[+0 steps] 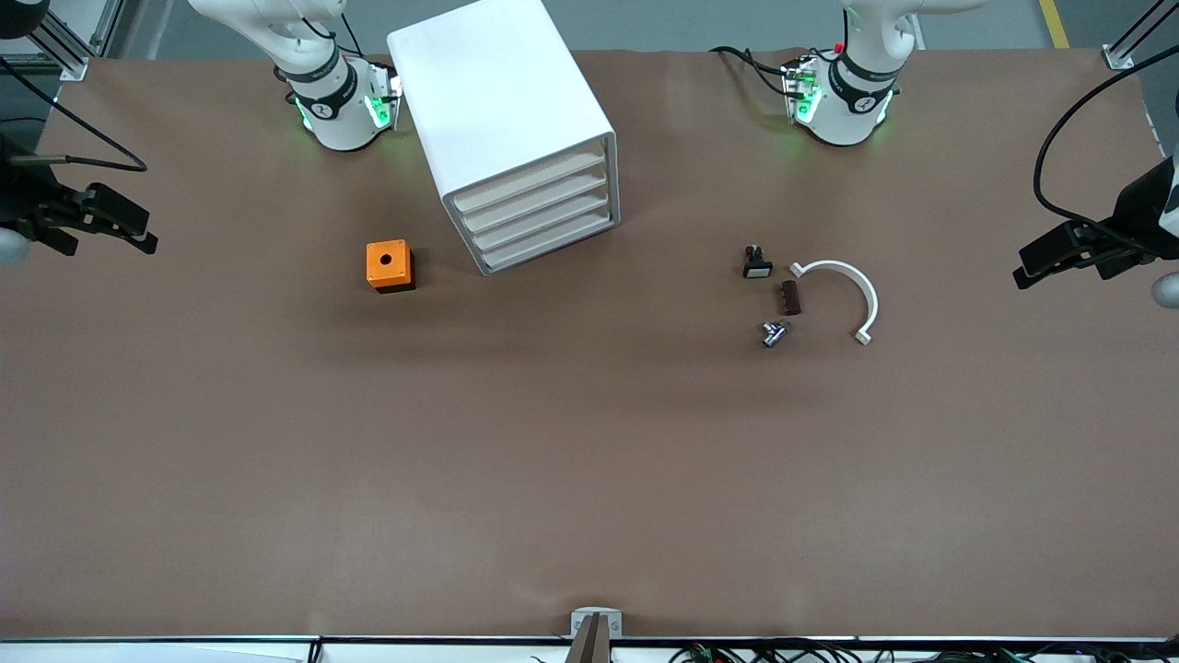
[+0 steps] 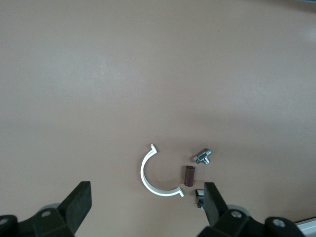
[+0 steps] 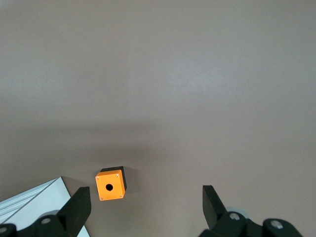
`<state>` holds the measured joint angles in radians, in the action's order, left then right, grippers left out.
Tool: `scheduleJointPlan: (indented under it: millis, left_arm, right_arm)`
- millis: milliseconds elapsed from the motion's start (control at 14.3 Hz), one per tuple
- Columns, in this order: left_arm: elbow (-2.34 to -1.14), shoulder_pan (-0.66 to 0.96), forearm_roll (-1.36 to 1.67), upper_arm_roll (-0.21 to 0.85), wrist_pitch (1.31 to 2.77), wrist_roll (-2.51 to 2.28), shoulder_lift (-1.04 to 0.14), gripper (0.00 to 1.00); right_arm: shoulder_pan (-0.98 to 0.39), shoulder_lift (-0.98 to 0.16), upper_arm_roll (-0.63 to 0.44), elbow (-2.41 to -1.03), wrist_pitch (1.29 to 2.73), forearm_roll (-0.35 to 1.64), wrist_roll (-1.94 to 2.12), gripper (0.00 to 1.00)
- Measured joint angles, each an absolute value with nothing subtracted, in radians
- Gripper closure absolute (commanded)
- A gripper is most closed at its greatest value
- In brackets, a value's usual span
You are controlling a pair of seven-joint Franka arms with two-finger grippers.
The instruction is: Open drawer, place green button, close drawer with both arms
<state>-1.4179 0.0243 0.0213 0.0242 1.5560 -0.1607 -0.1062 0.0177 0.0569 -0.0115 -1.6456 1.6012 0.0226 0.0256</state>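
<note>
**Writing and labels:** Nothing can be read. Each arm base carries a small round mark on its black band, too small to make out.

**Item 1, left gripper** [image 1: 1021, 267]: Black, 2 fingers spread wide, nothing between them and nothing touched. It hangs over the left arm's end of the table [image 1: 589, 479]. In the left wrist view its fingers [image 2: 79, 200] frame the small parts lying below.

**Item 2, right gripper** [image 1: 147, 234]: Black, 2 fingers equally wide apart, empty, in contact with nothing. It hangs over the right arm's end of the table. In the right wrist view the orange box sits below, between the fingers [image 3: 211, 200].

**Item 3, drawer cabinet** [image 1: 502, 110]: White, 4 drawers, all shut. It stands between the 2 arm bases, its front turned at an angle toward the camera.

**Item 4, orange box** [image 1: 390, 265]: 1 round hole in its top, black base. It sits beside the cabinet, toward the right arm's end.

**Item 5, small parts:** These lie toward the left arm's end, close together but apart.
- black-and-white part [image 1: 757, 262], nearest the cabinet
- brown block [image 1: 790, 297]
- silvery part [image 1: 774, 333], nearest the camera
- white half-ring clip [image 1: 852, 285], beside all 3

**Item 6, button:** It cannot be told which of the small parts it is. All of them lie on the table, outside the cabinet.
</note>
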Motion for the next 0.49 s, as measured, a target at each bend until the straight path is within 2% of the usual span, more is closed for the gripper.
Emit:
scheduleJointPlan:
  millis: [490]
  left_arm:
    - [-1.418, 0.028, 0.021, 0.025, 1.555, -0.161, -0.106, 0.00]
  right_arm:
    - [0.018, 0.057, -0.012, -1.646, 1.601, 0.011, 0.026, 0.00]
